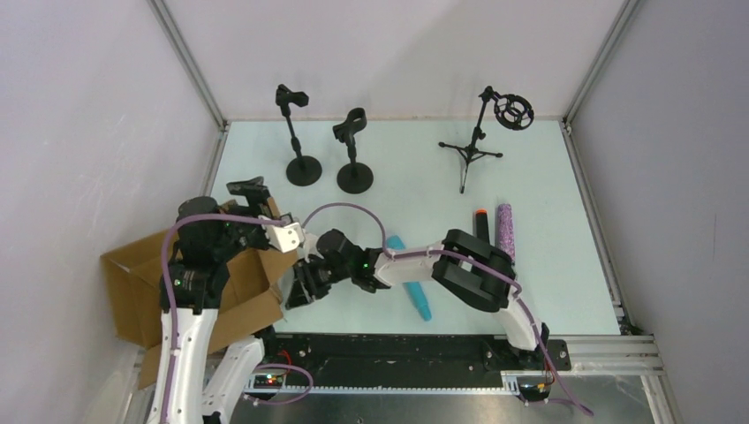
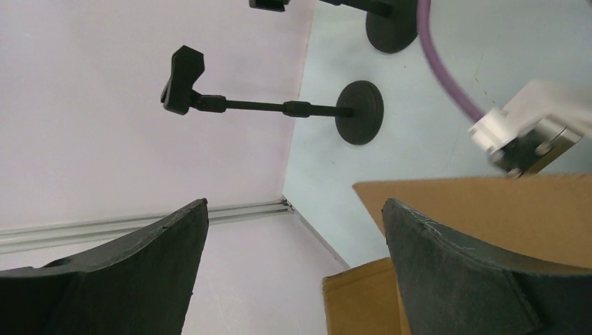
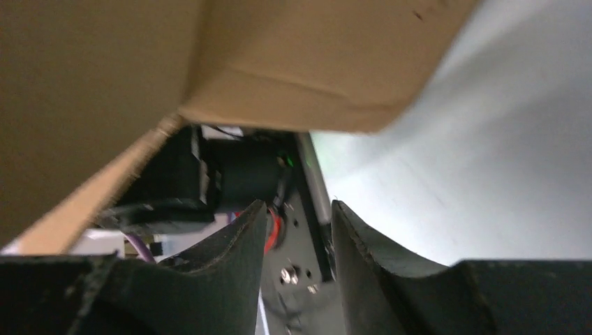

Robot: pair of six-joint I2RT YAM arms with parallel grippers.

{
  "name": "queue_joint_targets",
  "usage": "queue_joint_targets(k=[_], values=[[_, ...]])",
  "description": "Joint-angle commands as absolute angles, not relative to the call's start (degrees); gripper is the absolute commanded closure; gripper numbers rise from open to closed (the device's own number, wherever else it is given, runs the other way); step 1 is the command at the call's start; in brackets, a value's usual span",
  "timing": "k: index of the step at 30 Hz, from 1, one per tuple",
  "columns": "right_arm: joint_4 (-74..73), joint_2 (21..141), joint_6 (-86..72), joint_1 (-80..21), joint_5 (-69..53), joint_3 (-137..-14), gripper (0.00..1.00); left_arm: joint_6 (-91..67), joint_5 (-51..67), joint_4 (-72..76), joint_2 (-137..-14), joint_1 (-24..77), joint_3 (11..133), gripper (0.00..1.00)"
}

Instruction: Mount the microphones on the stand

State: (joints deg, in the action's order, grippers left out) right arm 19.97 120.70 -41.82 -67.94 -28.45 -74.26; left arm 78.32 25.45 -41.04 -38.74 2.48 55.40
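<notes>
Purple glitter microphone (image 1: 505, 231) and black microphone (image 1: 481, 223) lie side by side on the table (image 1: 565, 265) at centre right of the top view. The light blue microphone (image 1: 417, 296) lies lower down, partly under the right arm (image 1: 468, 269). Along the upper part, the round-base stands (image 1: 303, 168) and the tripod stand (image 1: 471, 152) carry empty clips, so nothing appears attached yet and all three mountings remain. The left gripper (image 2: 293, 204) gapes wide and empty over the cardboard box (image 1: 141, 283). The right gripper (image 3: 299, 204), fingers narrowly parted, holds nothing beside the box flap.
</notes>
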Motion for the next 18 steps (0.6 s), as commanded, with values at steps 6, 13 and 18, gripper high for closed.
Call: queue_joint_targets(k=[6,13,18], values=[[28.5,129.3,-51.1,-68.7,-30.5,-85.9,0.56,69.1,25.6,-39.2,-37.7,1.6,58.2,0.02],[23.1,134.8,-51.6,-65.7,-23.9,-99.0,0.55,68.2,24.7,-38.9,-36.8,1.2,58.9,0.02],[19.1,137.1,-51.7,-62.8,-18.6,-104.1,0.49,67.6,25.0,-38.9,-36.2,1.2,58.7,0.02]])
